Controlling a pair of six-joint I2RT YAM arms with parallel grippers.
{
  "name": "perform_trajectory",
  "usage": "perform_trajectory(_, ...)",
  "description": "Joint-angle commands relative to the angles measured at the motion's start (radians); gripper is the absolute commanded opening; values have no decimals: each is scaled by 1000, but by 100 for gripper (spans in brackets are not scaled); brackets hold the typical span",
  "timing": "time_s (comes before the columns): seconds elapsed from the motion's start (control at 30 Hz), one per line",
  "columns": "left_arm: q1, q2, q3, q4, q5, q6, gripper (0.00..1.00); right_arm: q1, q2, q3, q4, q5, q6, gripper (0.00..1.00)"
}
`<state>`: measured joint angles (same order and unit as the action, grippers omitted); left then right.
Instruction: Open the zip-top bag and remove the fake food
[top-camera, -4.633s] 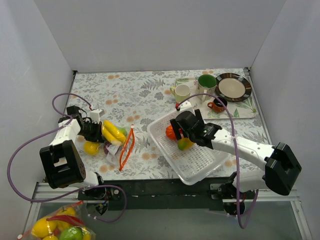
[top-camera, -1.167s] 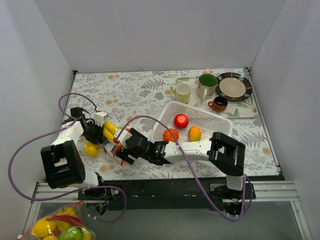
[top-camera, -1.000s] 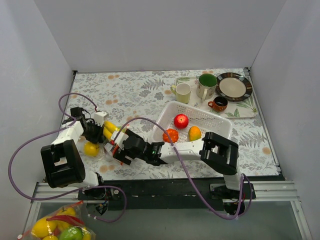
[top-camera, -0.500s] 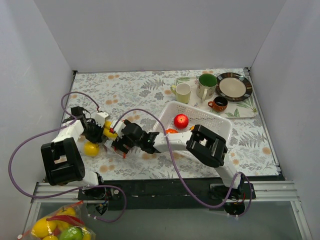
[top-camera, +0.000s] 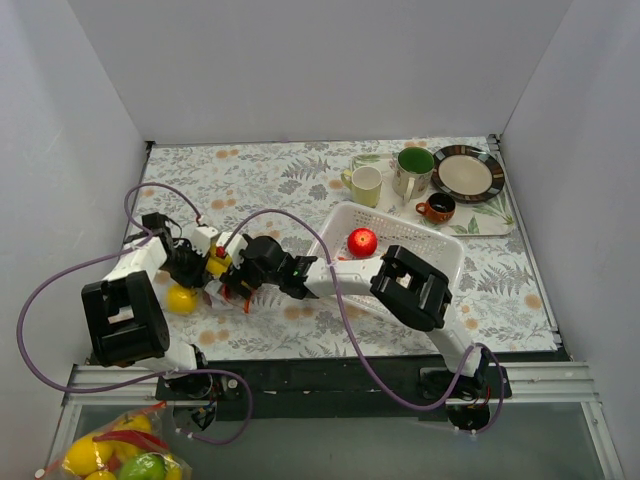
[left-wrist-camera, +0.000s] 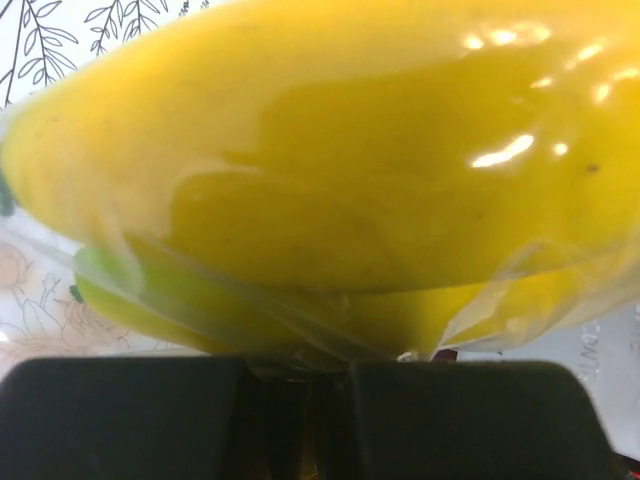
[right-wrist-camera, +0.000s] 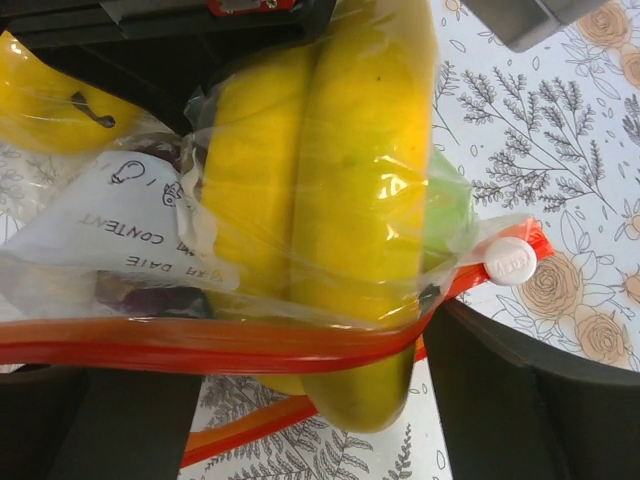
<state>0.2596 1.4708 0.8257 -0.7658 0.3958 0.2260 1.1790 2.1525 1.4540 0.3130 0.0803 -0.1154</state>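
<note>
Right hand (right-wrist-camera: 318, 405) straddles the zip-top bag (right-wrist-camera: 120, 235), banana (right-wrist-camera: 350, 200) between its spread fingers.

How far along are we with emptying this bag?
Done: the zip-top bag is open and a red fruit sits in the basket. In hand: left hand pinches the bag; right hand, open, straddles the protruding banana. Left: banana, a green piece and a purple piece inside.
</note>
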Motion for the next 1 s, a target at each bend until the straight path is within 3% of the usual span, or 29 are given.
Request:
perform_trajectory(0.0,-5,51,-54,-139,-41,12,0,7,18,80,29,-122,68,72)
perform_trajectory(0.07,-3,43,-53,-138,-43,7,0,5,1,57,18,-139,85,58)
perform_trajectory(0.1,-5,42,-48,-141,-44,7,0,5,-26,14,17,-139,103,44)
perform_trajectory(0.2,-5,36,-34,-142,-48,-1,0,5,-119,-75,31,-136,146,24)
perform_trajectory(0.43,-2,22,64,-141,-43,-59,0,13,-374,-386,58,-123,221,11)
perform_trajectory(0.73,-2,-52,99,-152,-15,-100,0,39,-539,-414,-187,-142,260,7)
perform_trajectory(0.83,-2,-70,87,-155,-6,-100,0,37,-653,-431,-291,-35,241,3)
perform_trajectory(0.97,-3,-78,82,-165,15,-99,0,24,-892,-535,-299,188,188,1)
